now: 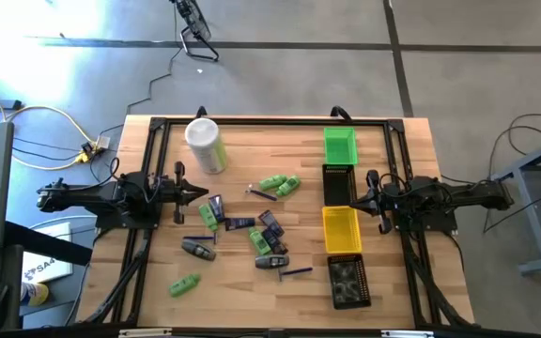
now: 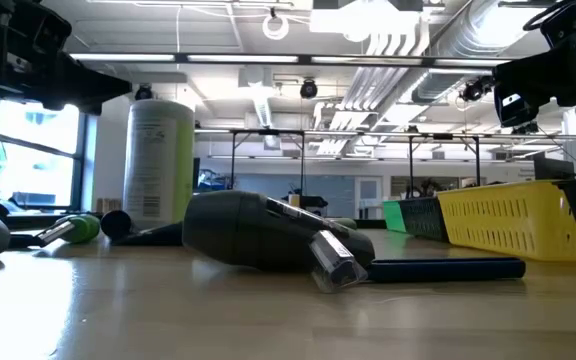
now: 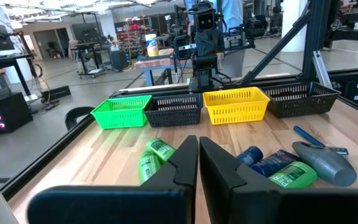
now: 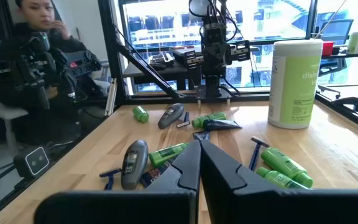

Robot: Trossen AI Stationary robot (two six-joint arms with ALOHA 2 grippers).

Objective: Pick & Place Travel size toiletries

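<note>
You have four bins in a column at 3 o'clock on the tabletop: green bin, upper black bin and yellow bin look empty; what the lower black bin holds you cannot tell. The travel size toiletries lie scattered at center. Left gripper at 9 and right gripper at 3 are both closed, holding nothing.

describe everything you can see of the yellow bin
The yellow bin is a small rectangular basket of slotted plastic with an open top. It stands upright on the wooden table, third in a line of four bins, between two black ones, which it seems to touch. It looks empty. Only the right claw is near it.
</note>
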